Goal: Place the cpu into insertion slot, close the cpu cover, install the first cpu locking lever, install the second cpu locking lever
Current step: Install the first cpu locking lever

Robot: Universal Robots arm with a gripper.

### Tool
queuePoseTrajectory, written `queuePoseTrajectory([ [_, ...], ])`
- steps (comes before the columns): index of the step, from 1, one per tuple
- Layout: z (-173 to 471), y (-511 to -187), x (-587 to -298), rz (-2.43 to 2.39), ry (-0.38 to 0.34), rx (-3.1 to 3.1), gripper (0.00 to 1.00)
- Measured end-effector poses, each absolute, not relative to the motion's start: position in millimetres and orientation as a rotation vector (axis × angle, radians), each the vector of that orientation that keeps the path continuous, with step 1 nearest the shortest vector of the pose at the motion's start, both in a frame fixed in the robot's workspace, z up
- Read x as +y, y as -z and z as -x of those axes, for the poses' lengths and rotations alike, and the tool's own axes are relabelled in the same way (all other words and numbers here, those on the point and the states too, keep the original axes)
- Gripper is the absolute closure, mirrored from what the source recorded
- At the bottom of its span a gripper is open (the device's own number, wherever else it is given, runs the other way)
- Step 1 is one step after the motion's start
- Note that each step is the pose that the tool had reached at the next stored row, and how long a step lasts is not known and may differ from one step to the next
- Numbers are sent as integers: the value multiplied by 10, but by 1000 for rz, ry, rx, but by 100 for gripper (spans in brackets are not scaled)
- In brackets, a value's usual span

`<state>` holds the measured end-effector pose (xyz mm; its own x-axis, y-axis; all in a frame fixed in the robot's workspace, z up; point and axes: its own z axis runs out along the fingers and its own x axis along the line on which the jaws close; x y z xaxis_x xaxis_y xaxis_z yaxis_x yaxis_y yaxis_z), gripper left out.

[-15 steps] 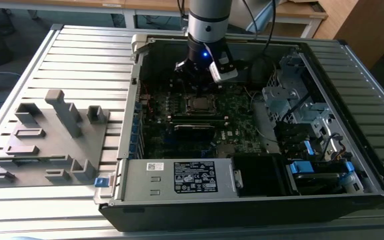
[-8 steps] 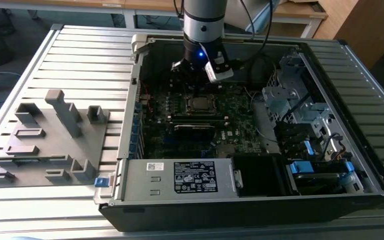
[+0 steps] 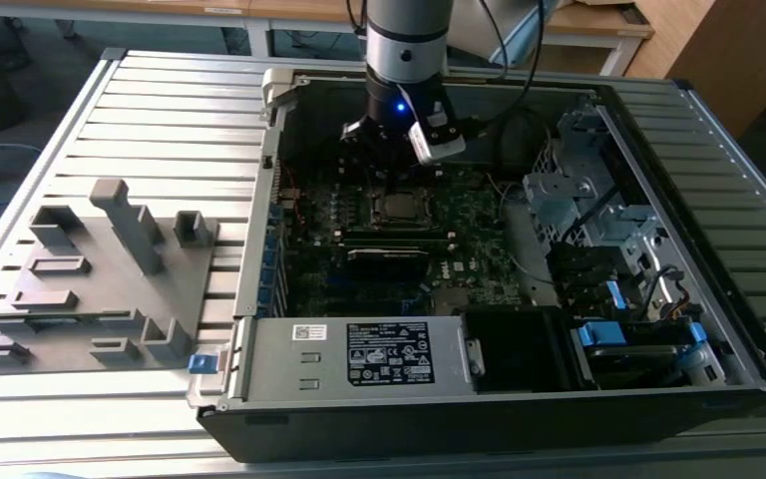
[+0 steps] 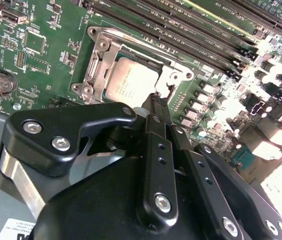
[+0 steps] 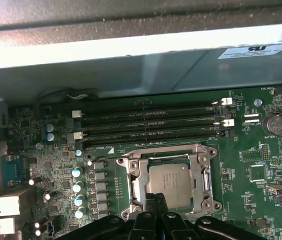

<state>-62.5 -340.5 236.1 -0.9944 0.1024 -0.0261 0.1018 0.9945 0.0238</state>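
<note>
The cpu (image 4: pixel 130 82) (image 5: pixel 170 185) lies flat in the insertion slot (image 3: pixel 397 207) on the green motherboard, its silver-grey top showing. The cpu cover (image 4: pixel 96 57) (image 5: pixel 202 172) lies down around it as a silvery frame. My gripper (image 4: pixel 159 101) (image 5: pixel 156 199) hangs just above one edge of the socket, its two black fingers pressed together with nothing seen between them. Its tip sits by a small metal hook (image 4: pixel 170 89) at the socket's rim. In the exterior view the gripper (image 3: pixel 386 165) reaches down into the open computer case just behind the socket.
Long black memory slots (image 5: pixel 151 125) run beside the socket. A row of capacitors (image 5: pixel 78 187) flanks the other side. The case's power supply with a label (image 3: pixel 390 351) and drive cages (image 3: pixel 582 200) wall in the board. A grey fixture (image 3: pixel 97 284) lies on the slatted table.
</note>
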Motion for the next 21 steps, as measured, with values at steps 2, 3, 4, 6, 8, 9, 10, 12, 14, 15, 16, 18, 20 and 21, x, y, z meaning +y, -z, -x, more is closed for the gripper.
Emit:
queuePoseTrajectory([
  [2, 625, -2361, -3404, -159, -35, 3110, 89],
  [3, 630, -2361, -3404, -159, -35, 3110, 89],
  [4, 645, -2362, -3405, -160, -35, 3110, 89],
  [6, 693, -2360, -3405, -159, -35, 3109, 89],
  [8, 749, -2360, -3405, -159, -35, 3108, 89],
  [9, 771, -2359, -3405, -159, -35, 3107, 89],
  [10, 789, -2359, -3405, -159, -35, 3107, 89],
  [12, 812, -2359, -3405, -159, -35, 3106, 89],
  [14, 834, -2359, -3405, -159, -35, 3106, 89],
  [15, 838, -2359, -3404, -159, -36, 3106, 89],
  [16, 839, -2362, -3405, -159, -38, 3105, 89],
  [18, 839, -2378, -3405, -159, -43, 3105, 89],
  [20, 839, -2401, -3405, -159, -44, 3105, 89],
  [21, 839, -2412, -3405, -159, -44, 3105, 89],
])
